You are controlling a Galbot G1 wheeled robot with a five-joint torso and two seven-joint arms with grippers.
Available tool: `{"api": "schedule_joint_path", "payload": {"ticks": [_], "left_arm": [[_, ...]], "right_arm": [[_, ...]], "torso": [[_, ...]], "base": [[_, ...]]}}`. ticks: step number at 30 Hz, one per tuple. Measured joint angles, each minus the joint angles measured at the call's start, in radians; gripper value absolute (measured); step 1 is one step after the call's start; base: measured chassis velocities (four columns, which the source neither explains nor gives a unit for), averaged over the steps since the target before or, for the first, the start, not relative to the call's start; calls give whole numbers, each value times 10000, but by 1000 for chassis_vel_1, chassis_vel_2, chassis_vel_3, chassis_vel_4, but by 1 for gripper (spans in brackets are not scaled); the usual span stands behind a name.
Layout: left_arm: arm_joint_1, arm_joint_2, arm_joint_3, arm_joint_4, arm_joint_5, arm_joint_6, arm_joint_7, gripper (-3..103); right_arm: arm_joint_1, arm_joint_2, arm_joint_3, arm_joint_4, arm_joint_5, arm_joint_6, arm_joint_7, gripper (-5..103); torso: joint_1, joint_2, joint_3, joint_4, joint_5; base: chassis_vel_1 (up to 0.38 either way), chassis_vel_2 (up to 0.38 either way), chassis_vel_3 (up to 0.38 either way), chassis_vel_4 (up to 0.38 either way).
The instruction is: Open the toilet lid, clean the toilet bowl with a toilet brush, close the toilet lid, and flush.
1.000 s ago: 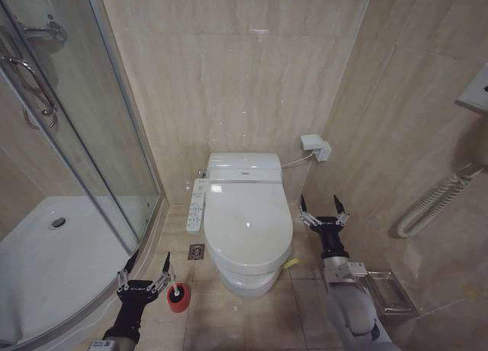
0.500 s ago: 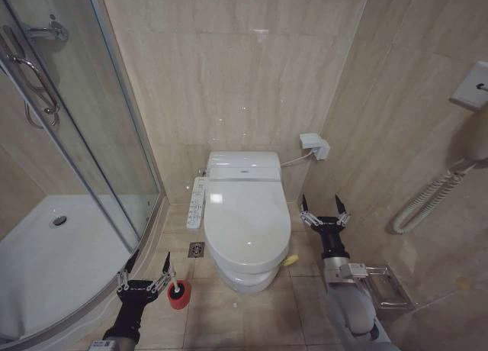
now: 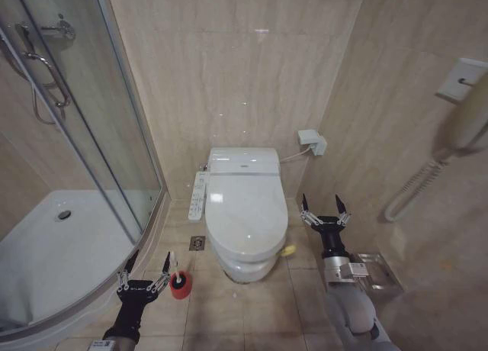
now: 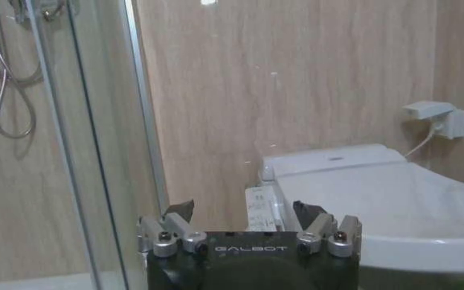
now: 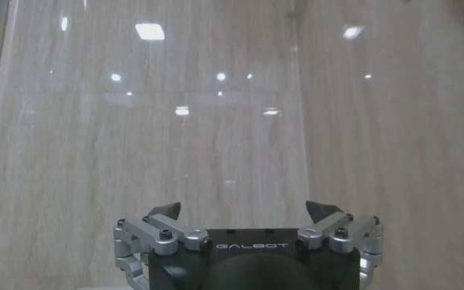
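The white toilet lid [image 3: 244, 210] lies shut over the toilet bowl [image 3: 242, 271], so the inside of the bowl is hidden. The toilet brush [image 3: 180, 284] stands in its red holder on the floor, to the left of the toilet's front. My left gripper [image 3: 150, 261] hangs open just left of the brush and touches nothing. In the left wrist view, the left gripper [image 4: 243, 208] faces the back wall, with the toilet lid [image 4: 377, 193] off to the right. My right gripper [image 3: 321, 204] is open and empty, held up to the right of the toilet. In its own wrist view, the right gripper [image 5: 243, 208] faces the tiled wall.
A glass shower door [image 3: 114, 137] and a white shower tray [image 3: 53, 252] take up the left. A long button panel [image 3: 197, 194] runs along the toilet's left side, with a floor drain [image 3: 197, 243] below it. A wire rack [image 3: 377, 271] is mounted on the wall at right, under a wall handset [image 3: 461, 114].
The whole picture has shifted, so the camera has moved: the toilet now sits higher and smaller in view. Both grippers keep their open pose.
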Motion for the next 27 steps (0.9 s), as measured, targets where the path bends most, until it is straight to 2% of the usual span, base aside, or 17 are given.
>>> {"api": "schedule_joint_path", "payload": {"ticks": [11,27], "left_arm": [[1,0,1,1,0,0,0,82],[0,0,1,1,0,0,0,82]], "right_arm": [[13,-16,-9,-37,28,149,21,100],[150,-168,-160,-137,-103,107,6,100]], "torso": [[-8,5,-4,-2,-5],[-1,0,-1,1,-4]], "base": [[156,-166,-165,150],[-19,11,18,-14]]}}
